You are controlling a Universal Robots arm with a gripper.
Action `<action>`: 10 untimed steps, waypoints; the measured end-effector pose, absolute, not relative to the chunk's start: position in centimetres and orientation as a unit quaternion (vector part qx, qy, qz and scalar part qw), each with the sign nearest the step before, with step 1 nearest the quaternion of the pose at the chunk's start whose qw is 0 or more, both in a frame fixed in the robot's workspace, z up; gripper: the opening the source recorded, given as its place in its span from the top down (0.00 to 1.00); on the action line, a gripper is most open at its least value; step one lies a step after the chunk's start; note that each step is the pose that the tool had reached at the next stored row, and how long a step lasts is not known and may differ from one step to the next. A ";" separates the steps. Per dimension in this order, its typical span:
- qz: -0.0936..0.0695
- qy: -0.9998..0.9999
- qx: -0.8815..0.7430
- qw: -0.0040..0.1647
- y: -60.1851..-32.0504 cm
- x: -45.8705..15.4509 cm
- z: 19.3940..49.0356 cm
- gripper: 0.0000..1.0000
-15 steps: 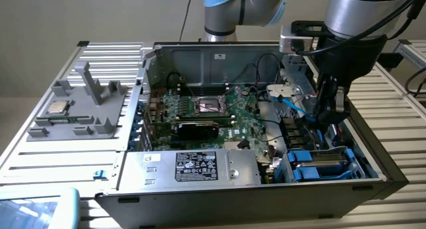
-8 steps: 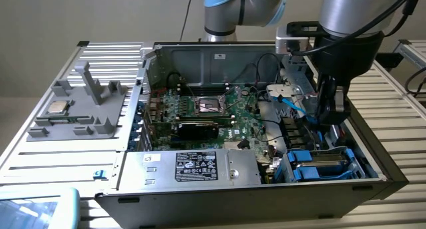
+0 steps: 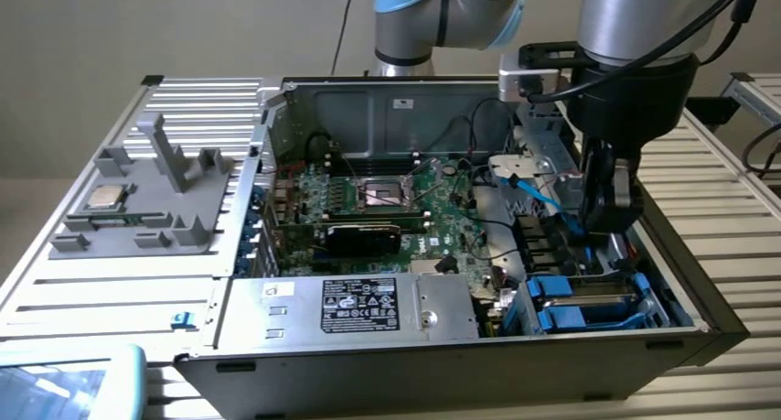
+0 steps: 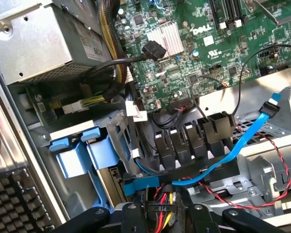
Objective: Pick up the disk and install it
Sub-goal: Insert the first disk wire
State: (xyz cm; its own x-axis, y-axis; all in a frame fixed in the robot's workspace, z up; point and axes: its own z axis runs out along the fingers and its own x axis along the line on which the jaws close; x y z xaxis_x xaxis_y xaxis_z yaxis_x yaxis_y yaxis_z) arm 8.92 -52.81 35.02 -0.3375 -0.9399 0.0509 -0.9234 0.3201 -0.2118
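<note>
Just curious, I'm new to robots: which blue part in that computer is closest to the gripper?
The thin blue cable, looping right beside the gripper; the chunky blue frames sit farther off in the bay.

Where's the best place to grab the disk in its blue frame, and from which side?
Probably the paired blue tabs on the frame end of the disk, pinched from above through the open side of the case. The tabs stick up clear, while its other edges look sunk inside.
</note>
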 end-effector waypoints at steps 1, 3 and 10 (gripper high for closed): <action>-0.103 0.812 -0.574 0.040 -52.8 8.9 35.0 0.65; -0.105 0.812 -0.573 0.040 -52.9 8.8 35.0 0.65; -0.110 0.813 -0.570 0.037 -53.0 8.6 34.8 0.65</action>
State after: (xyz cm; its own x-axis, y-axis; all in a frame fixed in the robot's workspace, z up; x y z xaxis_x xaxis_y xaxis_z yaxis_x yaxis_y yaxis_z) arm 8.64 -53.02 34.85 -0.3469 -0.9356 0.0659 -0.9193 0.3253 -0.2215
